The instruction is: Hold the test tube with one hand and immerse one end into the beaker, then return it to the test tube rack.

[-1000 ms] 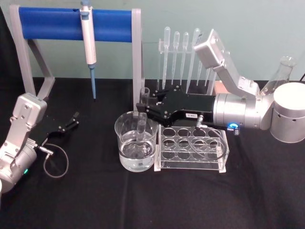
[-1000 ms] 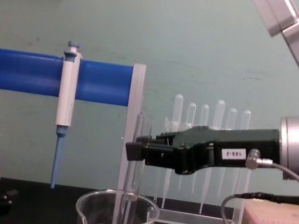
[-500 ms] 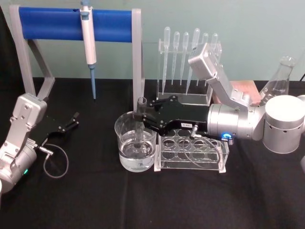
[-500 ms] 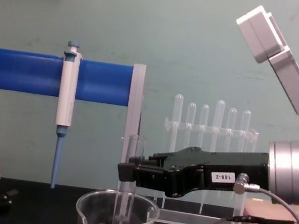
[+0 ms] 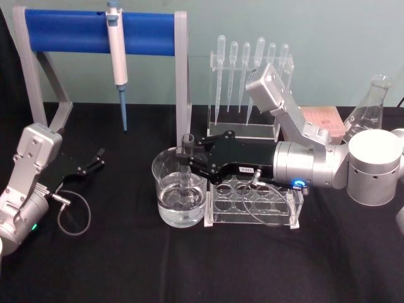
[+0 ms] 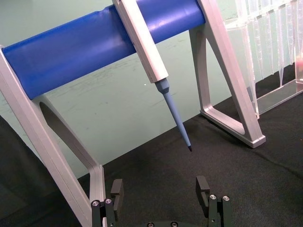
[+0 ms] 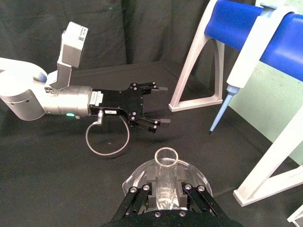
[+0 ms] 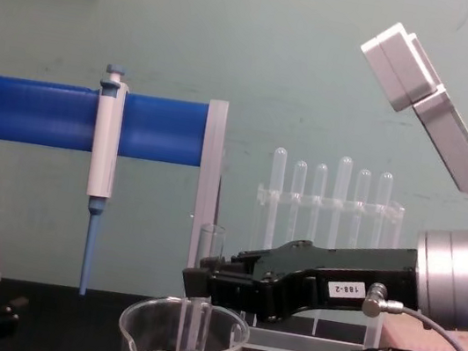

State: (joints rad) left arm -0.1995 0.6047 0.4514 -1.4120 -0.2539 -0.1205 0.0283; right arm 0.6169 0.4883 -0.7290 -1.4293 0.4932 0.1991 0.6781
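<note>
The right gripper (image 5: 189,158) sits lower now than a second ago; in the chest view its black fingers have come from well above the beaker (image 5: 165,189) to just over its rim, in a large drop and then a much smaller one; the test tube (image 8: 210,247) has gone down with it and stays upright; about as much of it stands above the fingers as before, but more lies inside the glass. The gripper is clamped on the tube's upper part, below the rimmed mouth; the right wrist view shows a finger on either side of it. The rounded end seems to be at or just under the clear liquid in the beaker's bottom, though through the curved wall I cannot tell how deep; the dipping step looks done or nearly so, and what is left is the lift and the return to the test tube rack (image 5: 252,218). That rack stands just right of the beaker near the middle of the desk (image 5: 202,271), its round holes all vacant.

The left gripper (image 5: 98,158) has not moved; it rests near the desk's left edge with its fingers spread and nothing between them.

The desk is draped in black cloth; along its back edge stand a blue-barred stand (image 5: 69,31) with a white-and-blue pipettor (image 5: 116,50) hung on it, a clear holder of plastic pipettes (image 5: 246,63), a pinkish box (image 5: 322,117) and, toward the right corner, a conical flask (image 5: 369,101); the wall behind is plain pale green.
</note>
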